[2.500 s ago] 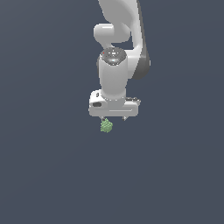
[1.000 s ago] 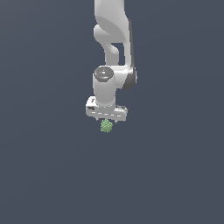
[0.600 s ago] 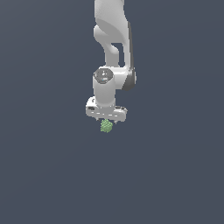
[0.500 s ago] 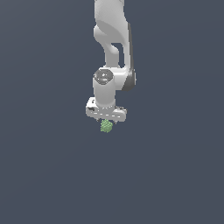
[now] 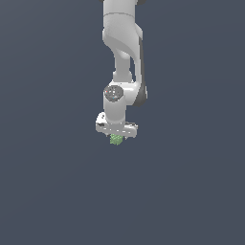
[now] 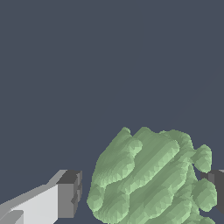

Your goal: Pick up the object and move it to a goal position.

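The object (image 5: 116,139) is a small light-green bumpy blob resting on the ground just under the white hand in the exterior view. My gripper (image 5: 116,138) points downward and is open around it as it sits on the plain dark ground. In the wrist view the object (image 6: 148,175) fills most of the space between the two dark fingertips, and my open fingers stand on both sides of it. One fingertip (image 6: 70,194) shows beside the blob. The other is mostly cut off at the frame's edge.
The white arm (image 5: 123,43) rises straight up above the hand. Around it there is only a uniform dark blue-grey background, with no other objects or edges in view.
Since 2.5 s ago the hand has shifted slightly toward the exterior view's left and the arm above has straightened. Over the last second the hand has come down over the object, which has barely moved.
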